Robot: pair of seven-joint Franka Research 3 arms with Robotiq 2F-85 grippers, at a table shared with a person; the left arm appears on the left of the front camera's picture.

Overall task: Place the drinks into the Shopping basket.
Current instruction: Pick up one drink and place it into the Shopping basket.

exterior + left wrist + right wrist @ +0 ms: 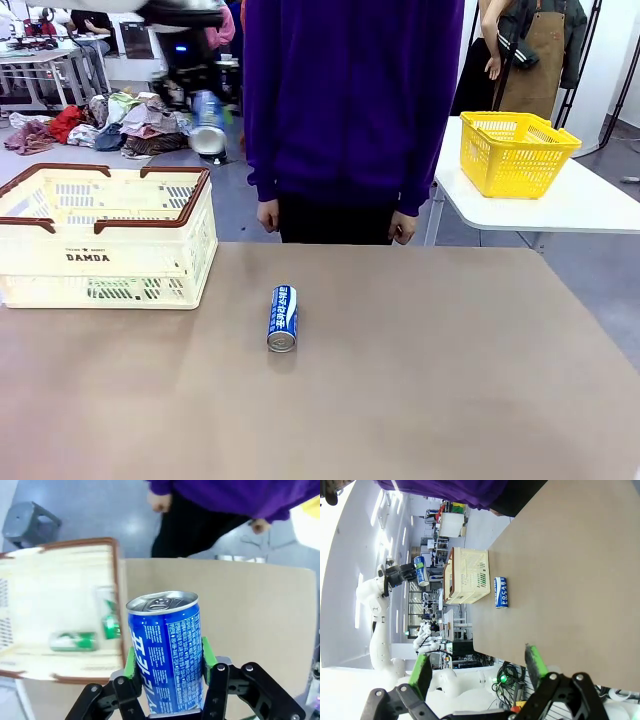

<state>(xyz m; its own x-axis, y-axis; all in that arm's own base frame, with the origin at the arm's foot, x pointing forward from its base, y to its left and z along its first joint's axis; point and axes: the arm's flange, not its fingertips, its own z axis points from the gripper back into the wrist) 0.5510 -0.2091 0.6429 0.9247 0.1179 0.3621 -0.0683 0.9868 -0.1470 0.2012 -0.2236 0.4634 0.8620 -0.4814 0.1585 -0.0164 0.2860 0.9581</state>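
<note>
My left gripper is shut on a slim blue drink can with white lettering, silver top facing the camera. It hangs high above the table, blurred in the front view, with the blue can still to the right of the cream Shopping basket. The basket's floor holds two green cans. A second blue can lies on its side mid-table. My right gripper stands open and empty, well off from that lying can.
A person in a purple top stands at the table's far edge, hands hanging down. A yellow mesh basket sits on a separate white table at the back right. The brown table is bare on the right.
</note>
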